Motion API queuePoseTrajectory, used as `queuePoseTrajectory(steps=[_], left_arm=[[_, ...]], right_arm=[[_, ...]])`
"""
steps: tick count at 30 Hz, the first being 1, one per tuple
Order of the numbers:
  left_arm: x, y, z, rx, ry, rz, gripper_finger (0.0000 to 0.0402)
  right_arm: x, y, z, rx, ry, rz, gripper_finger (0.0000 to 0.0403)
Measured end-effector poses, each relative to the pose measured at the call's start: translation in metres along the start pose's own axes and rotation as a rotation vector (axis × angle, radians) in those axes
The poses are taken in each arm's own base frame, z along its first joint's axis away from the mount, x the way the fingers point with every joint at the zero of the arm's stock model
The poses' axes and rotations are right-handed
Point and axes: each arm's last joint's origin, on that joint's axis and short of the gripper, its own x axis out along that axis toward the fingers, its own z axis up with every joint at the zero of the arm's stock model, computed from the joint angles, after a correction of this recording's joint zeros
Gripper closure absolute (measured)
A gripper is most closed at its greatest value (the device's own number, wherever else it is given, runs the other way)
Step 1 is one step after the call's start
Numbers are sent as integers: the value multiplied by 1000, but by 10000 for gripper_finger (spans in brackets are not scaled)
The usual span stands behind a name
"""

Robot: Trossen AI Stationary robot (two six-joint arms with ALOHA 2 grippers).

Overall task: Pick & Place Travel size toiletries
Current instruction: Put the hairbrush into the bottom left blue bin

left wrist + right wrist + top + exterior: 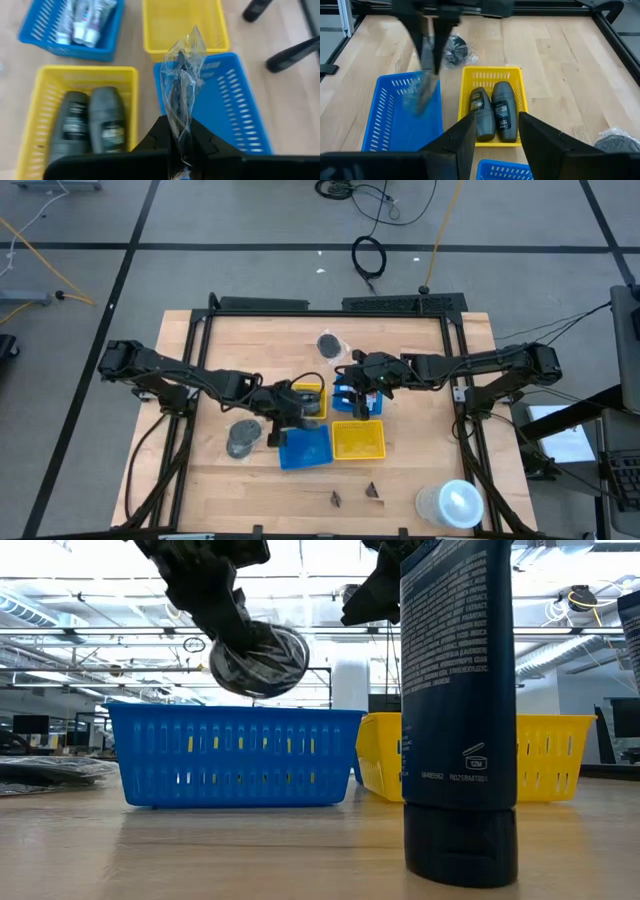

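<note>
Left gripper (181,145) is clamped on a clear plastic packet (181,85), hanging long-axis vertical directly over the blue basket (240,100), centre-right of frame. Right gripper (495,132) is spread apart, empty, further off.

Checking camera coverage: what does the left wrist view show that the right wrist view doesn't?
Left wrist only: tubes in a second blue basket, and an empty yellow basket.
Right wrist only: the open right gripper and a bagged dark item on the table.
Both: the left gripper shut on a clear bag at the empty blue basket, and two dark bottles in a yellow basket.
</note>
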Motion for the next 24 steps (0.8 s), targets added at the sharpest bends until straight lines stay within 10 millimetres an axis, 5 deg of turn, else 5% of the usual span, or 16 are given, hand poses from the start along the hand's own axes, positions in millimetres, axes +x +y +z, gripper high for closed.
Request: queuePoseTrajectory(steps=[24], left_arm=[[8,-61,-11,-210,-61,22,391]], right_arm=[[0,0,0,-18,3,0,262]])
